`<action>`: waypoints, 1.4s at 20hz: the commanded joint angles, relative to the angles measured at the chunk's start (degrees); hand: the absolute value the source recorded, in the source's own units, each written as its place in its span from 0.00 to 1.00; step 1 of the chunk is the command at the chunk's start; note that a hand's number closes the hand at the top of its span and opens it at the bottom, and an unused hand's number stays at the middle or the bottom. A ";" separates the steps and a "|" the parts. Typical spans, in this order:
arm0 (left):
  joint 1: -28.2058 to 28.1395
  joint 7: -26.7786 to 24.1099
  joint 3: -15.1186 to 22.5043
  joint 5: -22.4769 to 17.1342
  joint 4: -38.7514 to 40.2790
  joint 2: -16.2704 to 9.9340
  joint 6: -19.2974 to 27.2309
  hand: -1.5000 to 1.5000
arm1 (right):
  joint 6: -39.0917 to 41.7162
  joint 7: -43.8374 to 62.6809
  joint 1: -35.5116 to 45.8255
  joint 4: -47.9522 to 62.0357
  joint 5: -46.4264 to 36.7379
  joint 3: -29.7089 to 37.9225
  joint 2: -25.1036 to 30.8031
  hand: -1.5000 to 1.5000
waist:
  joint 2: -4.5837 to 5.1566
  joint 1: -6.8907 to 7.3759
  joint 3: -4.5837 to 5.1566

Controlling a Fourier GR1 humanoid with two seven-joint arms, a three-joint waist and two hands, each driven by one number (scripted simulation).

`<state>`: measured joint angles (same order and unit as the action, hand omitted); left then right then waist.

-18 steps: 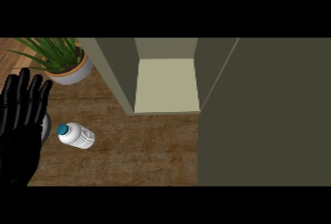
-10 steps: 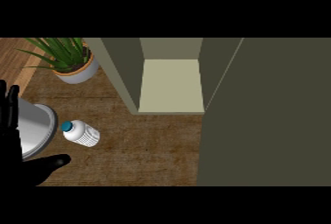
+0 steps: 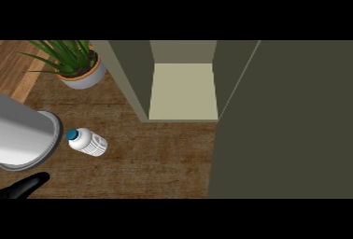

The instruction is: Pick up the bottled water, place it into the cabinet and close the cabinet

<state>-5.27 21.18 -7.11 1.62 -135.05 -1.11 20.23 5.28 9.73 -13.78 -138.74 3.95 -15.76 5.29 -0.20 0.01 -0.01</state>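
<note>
The bottled water [image 3: 88, 141] lies on its side on the brown counter [image 3: 158, 163], over at about nine o'clock from the middle of the view, blue cap pointing toward ten o'clock. Nothing is holding it. Just beside it, at its nine o'clock, a grey cylinder-shaped container [image 3: 24, 140] fills the left edge, its round end close to the cap, though whether they touch is hard to tell from here. Down at seven o'clock, only a black tip of the left hand [image 3: 26, 186] pokes in from the lower left, clear of the bottle; too little shows to tell whether its fingers are spread or curled. The right hand is nowhere to be seen. Up at twelve o'clock the cabinet [image 3: 131, 74] stands open, pale shelf [image 3: 183, 91] bare to view, and its door [image 3: 289, 116] takes up the whole three o'clock side. At eleven o'clock sits a potted plant [image 3: 74, 65] in a grey pot, well apart from the bottle.
</note>
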 commanded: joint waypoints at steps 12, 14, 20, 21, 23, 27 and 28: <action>-5.57 12.39 3.35 4.94 -13.86 -1.48 2.94 0.00 | -6.32 8.13 -1.19 -8.35 -10.13 -12.69 -1.58 0.00 | -0.06 0.03 0.02; -6.08 17.00 2.00 4.58 -16.44 -2.74 3.51 0.00 | -7.79 10.49 -1.06 -9.64 -11.24 -14.40 -1.66 0.00 | -0.12 0.06 0.01; -4.86 16.54 1.49 4.82 -12.09 -3.92 3.96 0.00 | -10.21 9.99 -3.54 -11.87 -15.19 -19.56 -0.33 0.00 | -0.18 -0.41 0.04; -4.13 15.58 3.84 6.55 -11.25 -3.40 4.17 0.00 | -10.62 9.98 -0.79 -10.12 -14.89 -18.90 -0.89 0.00 | -0.07 -0.32 0.03; -3.86 16.72 -3.02 1.07 -11.31 -6.62 2.45 0.00 | -9.72 6.64 -3.15 -8.45 -12.03 -16.73 1.23 0.00 | -0.06 -0.14 0.02; -5.29 11.06 0.84 2.54 -6.55 -2.84 2.37 0.00 | -12.91 9.44 -3.39 -11.04 -16.68 -21.69 1.03 0.00 | -0.08 -0.45 0.07; -7.01 9.40 -3.70 -2.47 -6.56 -4.63 -0.25 0.00 | -12.72 9.90 1.47 -8.21 -13.91 -16.78 0.42 0.00 | 0.02 0.20 0.10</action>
<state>-9.75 33.52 -8.53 1.90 -140.91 -5.78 22.21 -6.23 16.51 -14.29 -142.72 -3.37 -32.79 5.33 -0.24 -0.18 0.04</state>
